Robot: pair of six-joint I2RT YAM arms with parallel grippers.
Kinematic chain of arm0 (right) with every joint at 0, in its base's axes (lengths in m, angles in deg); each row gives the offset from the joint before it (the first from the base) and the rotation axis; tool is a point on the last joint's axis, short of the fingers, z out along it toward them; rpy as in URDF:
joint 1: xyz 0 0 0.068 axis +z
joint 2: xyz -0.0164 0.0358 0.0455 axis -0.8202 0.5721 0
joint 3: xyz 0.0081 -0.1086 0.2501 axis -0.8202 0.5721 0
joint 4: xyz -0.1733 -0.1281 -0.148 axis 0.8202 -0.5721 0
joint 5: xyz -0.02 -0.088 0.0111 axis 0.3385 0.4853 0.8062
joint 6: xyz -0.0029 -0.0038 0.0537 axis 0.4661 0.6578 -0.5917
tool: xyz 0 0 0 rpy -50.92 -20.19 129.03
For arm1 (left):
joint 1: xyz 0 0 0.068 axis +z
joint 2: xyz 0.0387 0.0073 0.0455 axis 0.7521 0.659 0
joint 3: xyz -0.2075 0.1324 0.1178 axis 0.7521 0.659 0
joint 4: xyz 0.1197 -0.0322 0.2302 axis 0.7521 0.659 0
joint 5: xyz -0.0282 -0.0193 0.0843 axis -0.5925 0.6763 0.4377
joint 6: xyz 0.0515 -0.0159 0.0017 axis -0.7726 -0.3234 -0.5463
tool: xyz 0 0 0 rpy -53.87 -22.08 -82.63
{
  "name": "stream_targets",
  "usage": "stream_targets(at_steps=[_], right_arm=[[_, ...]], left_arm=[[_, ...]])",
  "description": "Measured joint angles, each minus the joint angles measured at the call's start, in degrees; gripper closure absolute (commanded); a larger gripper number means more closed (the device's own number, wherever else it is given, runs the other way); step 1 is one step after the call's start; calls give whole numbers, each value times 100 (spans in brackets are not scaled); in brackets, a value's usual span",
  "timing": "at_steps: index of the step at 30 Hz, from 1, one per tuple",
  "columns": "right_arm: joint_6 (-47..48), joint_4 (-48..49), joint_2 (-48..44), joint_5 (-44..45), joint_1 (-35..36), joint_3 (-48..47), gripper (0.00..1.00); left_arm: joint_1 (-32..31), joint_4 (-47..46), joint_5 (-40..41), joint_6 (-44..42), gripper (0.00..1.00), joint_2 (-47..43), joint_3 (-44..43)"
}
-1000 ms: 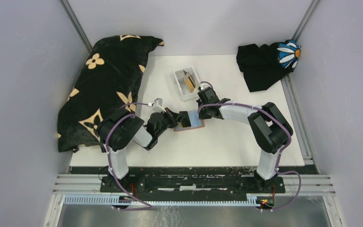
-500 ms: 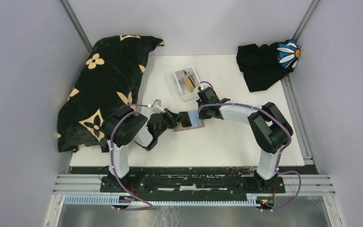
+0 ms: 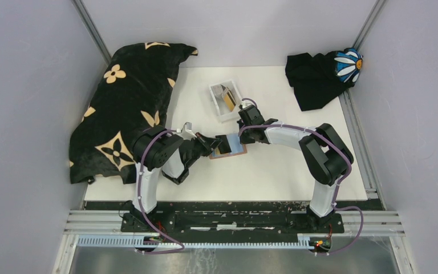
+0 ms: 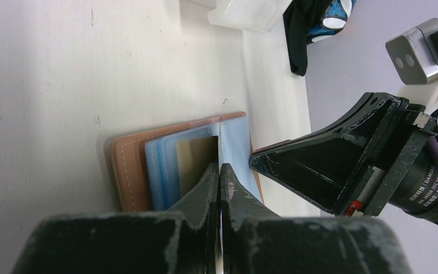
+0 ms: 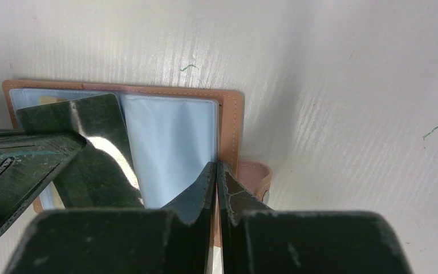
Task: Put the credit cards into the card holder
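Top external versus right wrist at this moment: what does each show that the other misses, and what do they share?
Only top external: the white tray with spare cards, the black floral fabric, the black cloth. Only right wrist: the card holder's snap tab, small green marks. Shared: the open holder, the left gripper pinching a dark card over it, the right gripper shut at its edge.

Card holder [image 3: 235, 148] mid-table; tray [image 3: 223, 116] behind; card [image 5: 108, 125] perhaps partly inside
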Motion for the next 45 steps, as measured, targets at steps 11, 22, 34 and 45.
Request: stream_targets(at_steps=[11,22,34,45], right_arm=[[0,0,7,0,0,0,92],[2,-2,7,0,0,-2,92],[2,-46,22,0,0,-39,92],[2,-76,55,0,0,-61,92]], left_arm=[[87,-295,-321,0,97,188,-4],[138,-378,-474,-26,97,271,-44],[210,151,-960,-699,97,74,-302],[216,144,-933,-658,97,76,-256]])
